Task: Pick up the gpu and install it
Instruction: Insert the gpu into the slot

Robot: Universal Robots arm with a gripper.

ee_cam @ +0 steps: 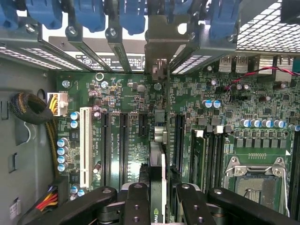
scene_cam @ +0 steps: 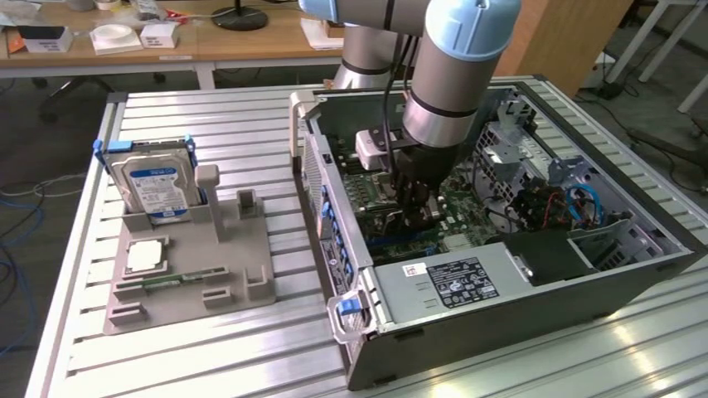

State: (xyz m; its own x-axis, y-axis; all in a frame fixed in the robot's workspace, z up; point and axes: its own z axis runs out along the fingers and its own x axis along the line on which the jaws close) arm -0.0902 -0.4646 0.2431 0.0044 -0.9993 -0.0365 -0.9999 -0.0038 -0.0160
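In the wrist view the gpu [ee_cam: 157, 171] is edge-on, a thin dark blade standing upright on the green motherboard [ee_cam: 126, 93] between two black expansion slots. Its pale metal bracket [ee_cam: 158, 44] reaches the rear slot openings, under the blue latches. My gripper [ee_cam: 159, 204] is shut on the card, one black finger [ee_cam: 137, 204] on each side. In the exterior view my gripper [scene_cam: 414, 211] is down inside the open computer case [scene_cam: 498, 323], low over the motherboard. Whether the card is fully seated in a slot I cannot tell.
A grey fixture [scene_cam: 238, 249] at the exterior view's left holds a silver hard drive [scene_cam: 155, 186], a small green memory stick [scene_cam: 166, 282] and a silver chip [scene_cam: 144, 257]. Inside the case are the power supply [scene_cam: 453, 282], a white slot [ee_cam: 85, 145], a CPU socket [ee_cam: 258, 185] and cable bundles [ee_cam: 33, 108].
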